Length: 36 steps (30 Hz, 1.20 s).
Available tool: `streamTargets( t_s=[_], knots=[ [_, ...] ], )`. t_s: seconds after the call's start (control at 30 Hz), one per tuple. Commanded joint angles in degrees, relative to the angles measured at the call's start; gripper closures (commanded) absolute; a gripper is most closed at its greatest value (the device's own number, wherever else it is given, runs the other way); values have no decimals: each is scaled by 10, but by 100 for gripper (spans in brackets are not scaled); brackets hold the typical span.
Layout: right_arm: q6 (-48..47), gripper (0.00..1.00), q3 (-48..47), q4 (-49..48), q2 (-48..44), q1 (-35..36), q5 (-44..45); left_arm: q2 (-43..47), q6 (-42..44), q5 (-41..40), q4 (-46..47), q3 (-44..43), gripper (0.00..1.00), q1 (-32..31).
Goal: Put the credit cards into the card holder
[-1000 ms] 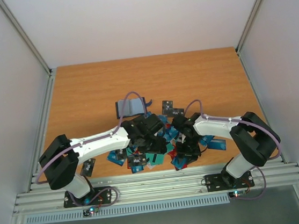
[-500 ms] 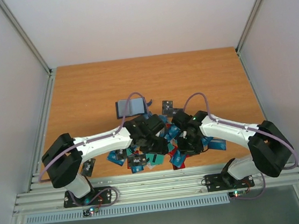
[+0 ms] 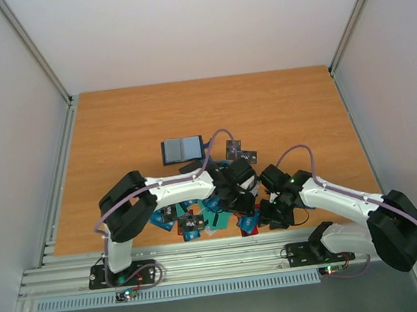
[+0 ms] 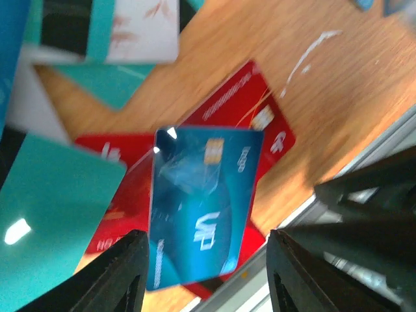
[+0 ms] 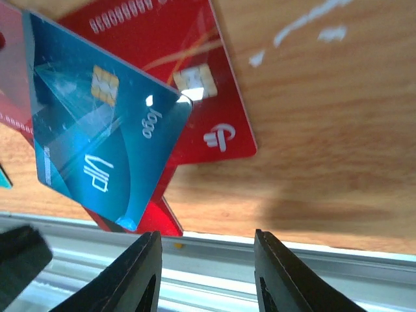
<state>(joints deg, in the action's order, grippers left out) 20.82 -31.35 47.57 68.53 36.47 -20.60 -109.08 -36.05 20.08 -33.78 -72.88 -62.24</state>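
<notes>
**Top view.** The credit cards (image 3: 189, 220) lie in a loose heap near the front edge of the table (image 3: 286, 109). The card holder (image 3: 182, 149) lies open, grey-blue inside up, apart from the heap on its far side. No card shows in it. The left gripper (image 3: 237, 198) reaches across to the heap's right end. The right gripper (image 3: 273, 210) sits just beside it. The jaws cannot be read from here.

**Left wrist.** A blue VIP card (image 4: 203, 208) lies face up on red cards (image 4: 260, 110), with a teal card (image 4: 58, 195) beside it. The fingers (image 4: 123, 273) straddle its long sides, jaws part-way apart. One side is almost touching and a sliver of gap shows at the other. Judged: lined up for an edge pinch, not yet gripping.

**Right wrist.** The jaws stand moderately apart with nothing between them, only wood and the edge rail (image 5: 325, 260). The VIP card lies up-left of them. Judged: standing by, placed to steady or receive the card.
</notes>
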Motion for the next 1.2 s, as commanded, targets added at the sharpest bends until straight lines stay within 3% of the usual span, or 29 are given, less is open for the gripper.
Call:
streamTargets(
  t_s=[0.0, 0.27, 0.6, 0.93, 1.17],
  knots=[
    [67, 59, 36, -47, -41, -2, -65, -44, 39, -12, -21, -62, 49, -2],
    [111, 55, 60, -9, -95, -2, -72, -88, 48, -25, -15, -111, 49, 3],
    [162, 54, 130, -98, -127, -3, -121, -141, 75, 2, 7, -147, 49, 11],
    [191, 52, 175, -205, -130, -2, -153, -94, 37, 43, 95, -11, 50, 7],
    [198, 54, 192, -271, -99, -2, -157, -85, 7, 54, 132, 27, 50, -3]
  ],
)
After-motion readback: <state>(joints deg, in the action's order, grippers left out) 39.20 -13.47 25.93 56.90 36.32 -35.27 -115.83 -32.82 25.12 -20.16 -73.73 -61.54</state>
